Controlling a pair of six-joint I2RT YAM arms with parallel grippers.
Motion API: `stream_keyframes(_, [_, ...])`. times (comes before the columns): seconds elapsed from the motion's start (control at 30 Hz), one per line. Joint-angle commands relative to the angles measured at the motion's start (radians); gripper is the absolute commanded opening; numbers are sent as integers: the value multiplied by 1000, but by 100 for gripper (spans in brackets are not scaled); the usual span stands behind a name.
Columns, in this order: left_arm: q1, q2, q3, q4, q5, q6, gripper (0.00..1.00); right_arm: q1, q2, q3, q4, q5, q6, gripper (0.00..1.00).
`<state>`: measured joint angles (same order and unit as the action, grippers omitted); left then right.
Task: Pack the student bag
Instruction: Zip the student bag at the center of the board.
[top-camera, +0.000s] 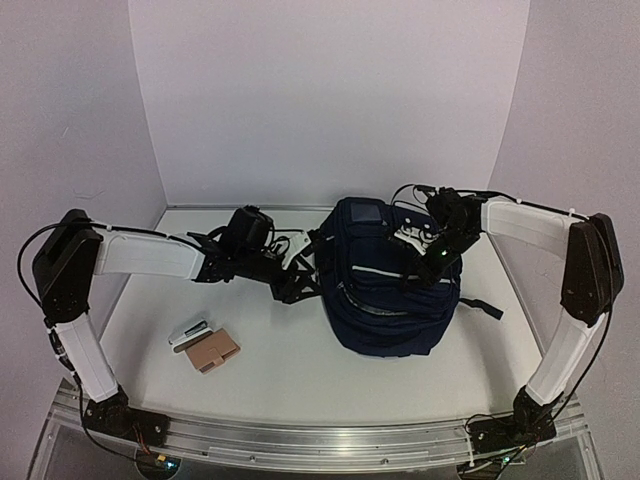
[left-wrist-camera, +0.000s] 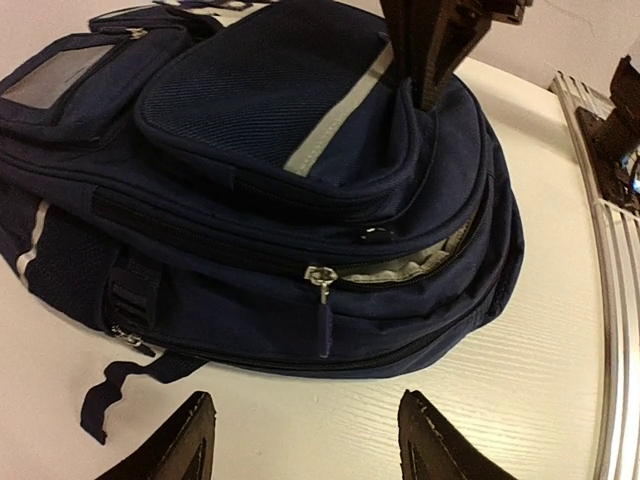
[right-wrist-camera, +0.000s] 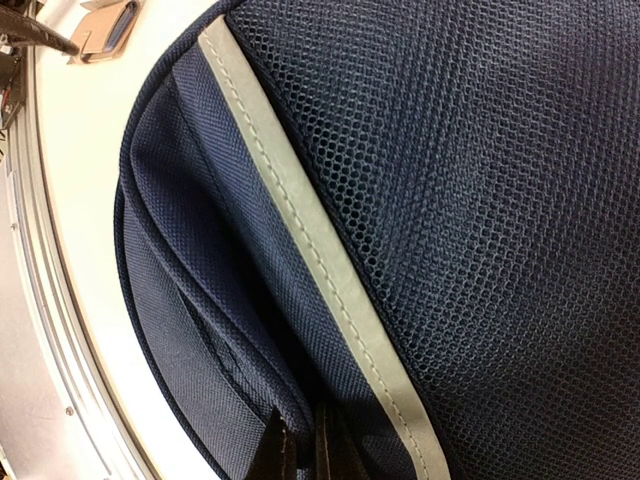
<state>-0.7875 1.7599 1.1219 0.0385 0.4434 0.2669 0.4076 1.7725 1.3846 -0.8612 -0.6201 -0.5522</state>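
Note:
The student bag (top-camera: 385, 300) lies flat on the white table, dark navy with pale grey piping. My left gripper (top-camera: 298, 283) sits at its left side, open, with only bare table between the fingers (left-wrist-camera: 190, 440). In the left wrist view the bag (left-wrist-camera: 230, 120) shows a metal zipper pull (left-wrist-camera: 321, 285) and a zip parted to the right of it, with grey lining (left-wrist-camera: 420, 265) showing. My right gripper (top-camera: 432, 268) comes down on top of the bag, shut on a fold of navy fabric beside the piping (right-wrist-camera: 330, 270). Its fingertips (right-wrist-camera: 275, 455) pinch that fold.
A tan wallet-like item (top-camera: 212, 350) and a small white and black object (top-camera: 188, 333) lie on the table left of the bag. A black strap (top-camera: 485, 308) trails from the bag's right side. The metal rail (top-camera: 320, 440) runs along the near edge.

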Motion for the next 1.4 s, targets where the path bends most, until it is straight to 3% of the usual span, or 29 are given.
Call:
stream_keyframes(0.0, [-14, 69, 87, -9, 99, 70, 63, 12, 18, -25, -7, 20, 29, 0])
stream_keyframes(0.3, [-15, 206, 181, -8, 119, 34, 55, 16, 18, -37, -7, 22, 26, 0])
stream_keyframes(0.5, [-27, 198, 175, -4, 125, 23, 23, 18, 20, -45, -5, 15, 27, 0])
stream_keyframes(0.67, [-68, 143, 147, -50, 86, 37, 2, 27, 30, -43, 15, -1, 50, 0])
stream_keyframes(0.97, [-230, 103, 138, -148, -32, 15, 0, 97, 57, -28, 112, 8, 167, 0])
stream_keyframes(1.1, [-290, 128, 161, -118, -49, -54, 0, 129, 65, -17, 167, 14, 242, 0])
stream_keyframes(1.23, [-269, 110, 120, -29, -90, -173, 0, 125, 63, 17, 169, -49, 312, 0])
stream_keyframes(1.37, [-168, 53, 56, 35, -79, -301, 0, 28, -2, 34, 145, -164, 371, 44])
